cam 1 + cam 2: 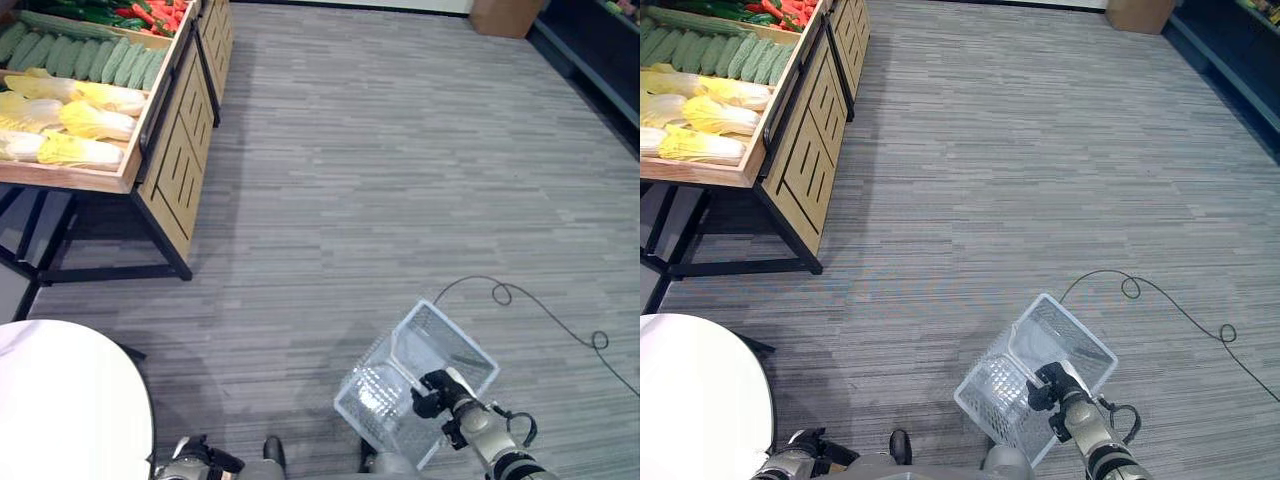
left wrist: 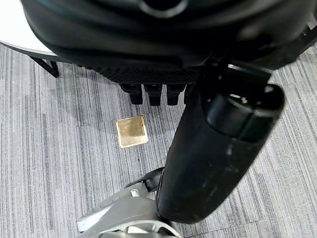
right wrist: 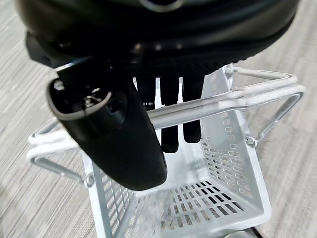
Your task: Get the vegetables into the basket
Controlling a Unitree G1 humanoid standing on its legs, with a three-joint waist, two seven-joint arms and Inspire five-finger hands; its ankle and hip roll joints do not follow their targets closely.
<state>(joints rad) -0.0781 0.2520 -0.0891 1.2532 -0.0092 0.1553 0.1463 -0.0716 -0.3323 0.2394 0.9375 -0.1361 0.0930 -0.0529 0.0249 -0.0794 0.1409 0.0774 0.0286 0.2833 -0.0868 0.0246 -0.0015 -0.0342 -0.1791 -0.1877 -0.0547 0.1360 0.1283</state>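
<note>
Right hand (image 1: 440,388), lower right of frame: fingers curled under the handle (image 3: 208,106) of the white basket (image 1: 452,345), thumb over it, i.e. clamped on the handle. Basket hangs from that hand above the carpet floor (image 1: 400,150), tilted, mesh bottom visible in right wrist view, nothing inside it.

Left hand (image 1: 205,458), bottom edge, lower left of frame: fully open, thumb (image 2: 218,148) apart from the fingers, holding nothing. Small brass floor plate (image 2: 132,132) shows on the carpet past it.

Vegetables: all in the wooden produce stand (image 1: 150,120), upper left of frame, well apart from both hands.
- pale yellow cabbages (image 1: 85,120), nearest row, long axes roughly across the frame, left to right.
- green cucumbers (image 1: 95,58), row behind, long axes running toward the top of the frame.
- red and green peppers (image 1: 150,15), far corner of the tray.

Key relation: veg lies up and to the left of both hands, across a broad stretch of open floor. Left hand is on the stand's side and free, so judged the picking hand; right hand is occupied w/ basket. Judged: out of reach from here, approach to the stand needed first.

White round worktop (image 1: 60,400), lower left corner, beside left hand.
</note>
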